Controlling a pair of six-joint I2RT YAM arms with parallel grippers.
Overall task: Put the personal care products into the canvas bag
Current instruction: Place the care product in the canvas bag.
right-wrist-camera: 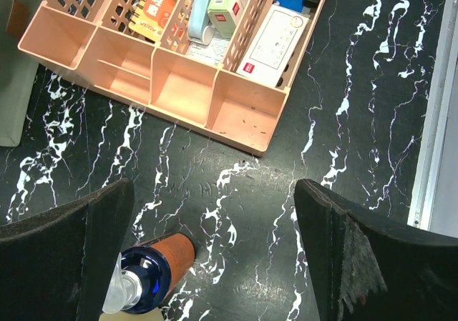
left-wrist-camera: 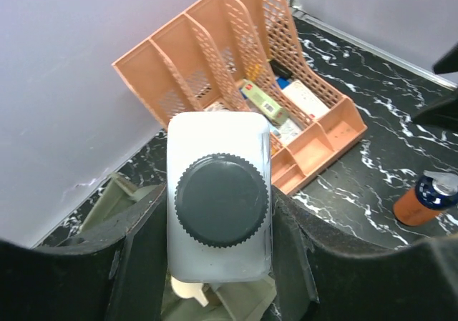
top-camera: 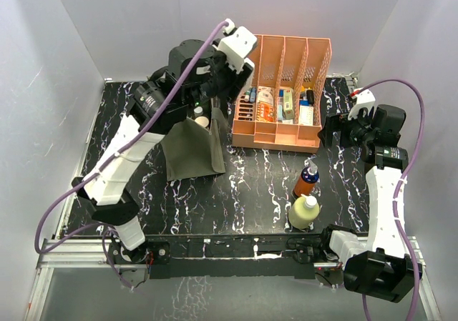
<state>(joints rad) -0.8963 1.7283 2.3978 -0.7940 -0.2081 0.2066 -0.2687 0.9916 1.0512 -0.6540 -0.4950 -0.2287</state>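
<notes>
My left gripper (top-camera: 215,84) is shut on a white bottle with a dark ribbed cap (left-wrist-camera: 220,199) and holds it over the open mouth of the olive-green canvas bag (top-camera: 189,149). The bag's rim (left-wrist-camera: 107,199) and a pale cap inside it (left-wrist-camera: 182,289) show under the bottle. Other bottle tops (top-camera: 201,119) stand in the bag's mouth. The small orange-blue bottle (top-camera: 306,180) and the pale yellow bottle (top-camera: 303,211) stand on the table at the front right. My right gripper (top-camera: 336,131) is open and empty above the table, and the orange-blue bottle (right-wrist-camera: 154,264) lies near its left finger.
The peach slotted file organiser (top-camera: 283,92) with small boxes and tubes stands at the back centre, right of the bag; it also shows in the right wrist view (right-wrist-camera: 164,71). White walls close in the back and sides. A metal rail (top-camera: 236,246) runs along the near edge.
</notes>
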